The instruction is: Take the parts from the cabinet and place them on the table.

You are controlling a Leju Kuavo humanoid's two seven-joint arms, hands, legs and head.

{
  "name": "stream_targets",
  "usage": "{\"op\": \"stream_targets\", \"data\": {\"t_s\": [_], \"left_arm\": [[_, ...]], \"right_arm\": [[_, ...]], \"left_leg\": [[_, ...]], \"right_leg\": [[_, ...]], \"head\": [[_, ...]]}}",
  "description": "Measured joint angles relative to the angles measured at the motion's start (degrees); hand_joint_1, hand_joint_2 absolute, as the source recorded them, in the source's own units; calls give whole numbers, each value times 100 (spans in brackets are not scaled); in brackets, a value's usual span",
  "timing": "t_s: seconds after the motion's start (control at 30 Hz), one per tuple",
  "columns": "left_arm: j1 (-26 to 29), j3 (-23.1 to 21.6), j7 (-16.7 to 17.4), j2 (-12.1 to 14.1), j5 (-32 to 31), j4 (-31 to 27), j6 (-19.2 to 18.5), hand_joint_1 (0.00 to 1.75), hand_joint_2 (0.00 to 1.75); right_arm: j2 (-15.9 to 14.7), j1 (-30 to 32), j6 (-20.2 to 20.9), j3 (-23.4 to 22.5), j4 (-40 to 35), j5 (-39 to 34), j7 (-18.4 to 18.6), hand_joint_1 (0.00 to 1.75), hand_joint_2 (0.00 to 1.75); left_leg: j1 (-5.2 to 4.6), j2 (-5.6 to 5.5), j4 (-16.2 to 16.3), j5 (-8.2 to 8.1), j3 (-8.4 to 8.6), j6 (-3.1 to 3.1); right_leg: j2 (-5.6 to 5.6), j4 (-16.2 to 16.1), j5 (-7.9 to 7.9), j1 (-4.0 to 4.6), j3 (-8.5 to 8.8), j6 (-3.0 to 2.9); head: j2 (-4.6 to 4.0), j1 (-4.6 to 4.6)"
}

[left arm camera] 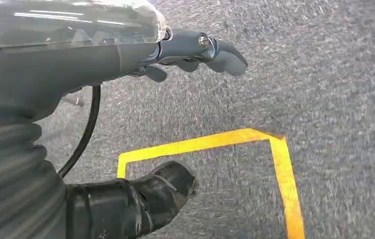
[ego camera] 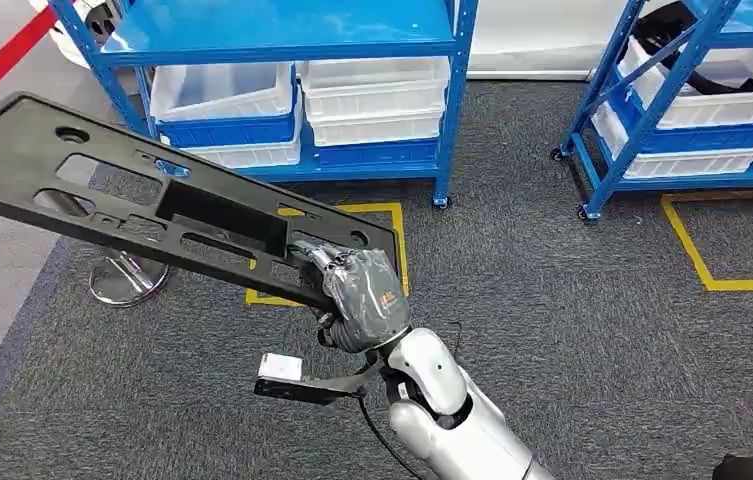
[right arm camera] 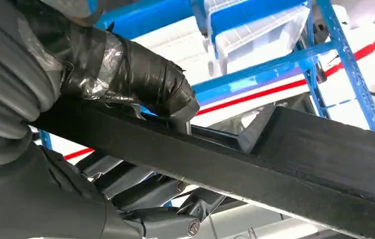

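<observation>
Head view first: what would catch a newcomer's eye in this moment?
The long flat black plastic panel with cut-out openings stands out, stretching across the left of the head view above the grey carpet, gripped at its near end by the right hand. Behind it stand blue metal shelving racks stacked with white plastic bins. Yellow tape lines mark squares on the floor, and the left hand hangs empty over one.

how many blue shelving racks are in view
2: one blue rack behind the held black panel at upper left, another rack at upper right. More may stand beyond the frame.
</observation>
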Motion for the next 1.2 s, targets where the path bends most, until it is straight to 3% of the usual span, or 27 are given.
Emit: {"op": "stream_targets", "data": {"t_s": [0.03, 0.07, 0.13, 0.17, 0.2, 0.3, 0.33, 0.37, 0.4, 0.47, 0.5, 0.53, 0.57, 0.63, 0.67, 0.7, 0.83, 0.87, 0.9, 0.93, 1.0, 1.03, 1.07, 1.1, 1.17, 1.2], "left_arm": [[3, 0, 0, 0, -4, 0, 0, 0, 175], [2, 0, 0, 2, -26, 0, 0, 0, 175], [3, 0, 2, 4, -39, 0, 0, 0, 175], [2, 2, 0, 15, -46, 0, 0, 0, 175], [-1, 4, 2, 42, -55, 0, 0, 0, 175], [1, 4, 0, 35, -72, 0, 0, 0, 175], [0, 4, 0, 35, -74, 0, 0, 0, 175], [0, 4, 0, 22, -76, 0, 0, 0, 175], [2, 4, 0, 17, -79, 0, 0, 0, 175], [1, 7, 0, 15, -81, 0, -2, 0, 175], [2, 7, 0, 15, -81, 0, 0, 0, 175], [0, 9, 0, 17, -81, 0, 0, 0, 175], [0, 17, 0, 15, -81, 0, 2, 0, 175], [5, 26, 0, 0, -85, 0, 4, 0, 175], [4, 28, 0, -7, -87, 0, 7, 0, 175], [5, 33, 0, -7, -92, 0, 9, 0, 175], [-8, 90, 9, -7, -101, 0, 24, 0, 175], [-9, 116, 11, -4, -103, 0, 26, 0, 175], [-2, 133, 11, -7, -103, 0, 28, 0, 175], [-2, 136, 13, -9, -103, 0, 28, 0, 175], [-3, 140, 11, -11, -103, 0, 28, 0, 175], [0, 142, 13, -11, -105, 0, 28, 0, 175], [1, 144, 11, -11, -112, 0, 28, 0, 175], [2, 149, 11, -11, -114, 0, 28, 0, 175], [6, 151, 4, -11, -118, 0, 28, 0, 175], [7, 155, 2, -7, -118, 0, 31, 0, 175]], "right_arm": [[0, 10, -2, -2, 2, -7, 0, 175, 175], [0, 20, -4, -4, 2, -7, 0, 175, 175], [0, 29, -9, -24, 0, -17, 0, 175, 175], [0, 29, -13, -39, 0, -22, 0, 175, 175], [0, 25, -26, -55, 0, -22, 0, 175, 175], [0, 44, -35, -70, -2, -35, -4, 175, 175], [0, 45, -35, -77, -2, -37, -4, 175, 175], [-9, 48, -35, -96, -2, -37, -7, 175, 175], [-13, 47, -39, -105, -4, -39, -7, 175, 175], [-20, 54, -50, -125, -4, -39, -9, 175, 175], [-35, 76, -53, -138, -2, -41, -9, 175, 175], [-46, 97, -57, -144, -2, -41, -18, 175, 175], [-63, 129, -79, -149, -4, -52, -41, 175, 175], [-79, 220, -131, -149, -48, -57, -77, 175, 175], [-81, 244, -140, -149, -85, -61, -87, 175, 175], [-85, 259, -153, -149, -118, -70, -100, 175, 175], [-103, 445, -343, -199, -276, -160, -129, 175, 175], [-103, 483, -359, -221, -324, -173, -131, 175, 175], [-103, 499, -376, -238, -347, -177, -133, 175, 175], [-103, 501, -398, -240, -365, -179, -136, 175, 175], [-105, 542, -433, -251, -398, -195, -140, 175, 175], [-111, 581, -435, -260, -398, -197, -142, 175, 175], [-122, 619, -437, -269, -398, -201, -142, 175, 175], [-131, 644, -439, -286, -400, -208, -142, 175, 175], [-136, 674, -444, -326, -431, -212, -142, 175, 175], [-136, 680, -452, -341, -450, -214, -142, 175, 175]], "left_leg": [[-3, 0, 129, 4, -10, 11], [-12, -1, 5, 126, 104, 34], [-50, -12, -831, 528, 640, 119], [-81, -39, -1357, 643, 939, 200], [-99, -69, -1514, 546, 1089, 258], [-137, -65, -1630, 579, 1042, 260], [-136, -62, -1666, 602, 1048, 293], [-53, -23, -1761, 667, 1082, 345], [-60, -15, -1778, 685, 1079, 364], [-55, -4, -1773, 703, 1047, 394], [-56, 2, -1771, 705, 1035, 392], [-52, 7, -1762, 706, 1024, 392], [-45, 11, -1748, 706, 1018, 390], [-21, 14, -1699, 683, 1015, 355], [-10, 16, -1660, 659, 1011, 319], [-20, 23, -1639, 646, 981, 275], [-18, 53, -1644, 688, 942, 108], [1, 51, -1613, 628, 906, 80], [-4, 23, -1461, 494, 861, 70], [-3, 8, -1130, 281, 713, 68], [-4, 2, -269, -113, 332, 52], [-4, 1, 64, -194, 186, 52], [-6, 1, 86, -121, 186, 65], [-10, -5, -169, 72, 311, 89], [-21, -57, -1114, 553, 785, 159], [-35, -182, -1514, 602, 952, 218]], "right_leg": [[3, 16, 12, 22, -32, -7], [10, 42, 17, 42, -65, -9], [31, 91, 17, 70, -91, -8], [34, 104, 15, 70, -96, -6], [30, 110, 25, 92, -137, 17], [39, 110, 80, 64, -172, 106], [42, 90, 100, 69, -163, 136], [40, 177, 22, 68, -181, 178], [38, 346, -119, 64, -268, 225], [37, 1130, -554, -1, -633, 296], [36, 1498, -692, -34, -800, 331], [33, 1671, -705, -62, -878, 359], [28, 1615, -606, -90, -842, 378], [8, 883, -141, -132, -456, 393], [-20, 398, 86, -138, -204, 389], [-58, 249, -37, -110, -126, 377], [-3, 184, 13, -45, -197, 247], [1, 114, 58, -99, -169, 180], [9, 94, 76, -91, -166, 148], [13, 94, 86, -87, -180, 105], [26, 95, 90, -55, -197, 88], [45, 98, 92, -36, -201, 85], [65, 104, 93, -23, -200, 84], [97, 110, 93, -16, -199, 84], [158, 123, 92, -1, -190, 85], [180, 128, 92, -12, -200, 87]], "head": [[0, 0], [0, -2], [0, -2], [0, 0], [0, 11], [0, -4], [0, 2], [0, 2], [0, 11], [0, 9], [0, 9], [0, 9], [0, 9], [0, 11], [0, 9], [0, 11], [0, 7], [0, 0], [0, 4], [0, -2], [0, 2], [0, -2], [0, 2], [0, -2], [0, 0], [0, 2]]}}
